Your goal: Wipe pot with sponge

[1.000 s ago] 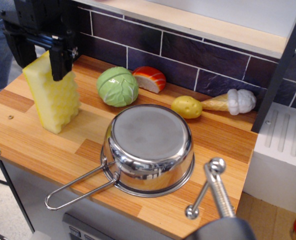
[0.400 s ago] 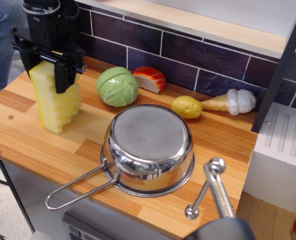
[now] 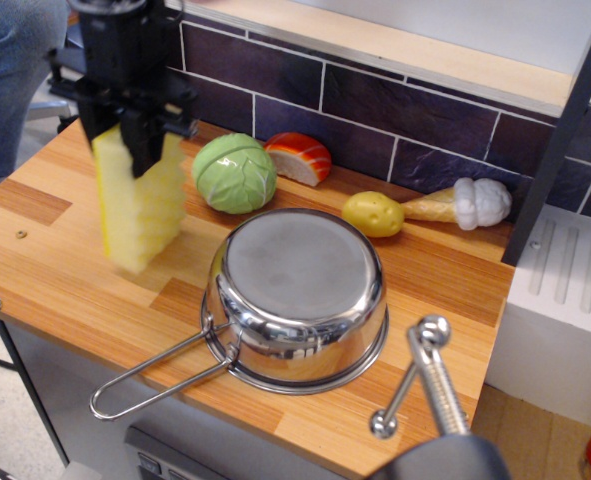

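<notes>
The pot (image 3: 297,297) is a shiny steel saucepan lying upside down on the wooden counter, flat base up, its wire-loop handle (image 3: 150,374) pointing to the front left. The sponge (image 3: 142,211) is a thick pale yellow foam block with a bumpy face, held upright and blurred with motion, left of the pot and apart from it. My black gripper (image 3: 130,140) comes down from above and is shut on the sponge's top.
A green cabbage toy (image 3: 235,173), an orange-red food toy (image 3: 302,157), a yellow potato toy (image 3: 372,213) and an ice-cream cone toy (image 3: 459,204) lie along the tiled back wall. A metal clamp (image 3: 427,375) sticks up at the front right. A white rack (image 3: 565,300) stands beyond the counter's right edge.
My gripper has carried the sponge to the right, closer to the pot. The pot and the toys have not moved.
</notes>
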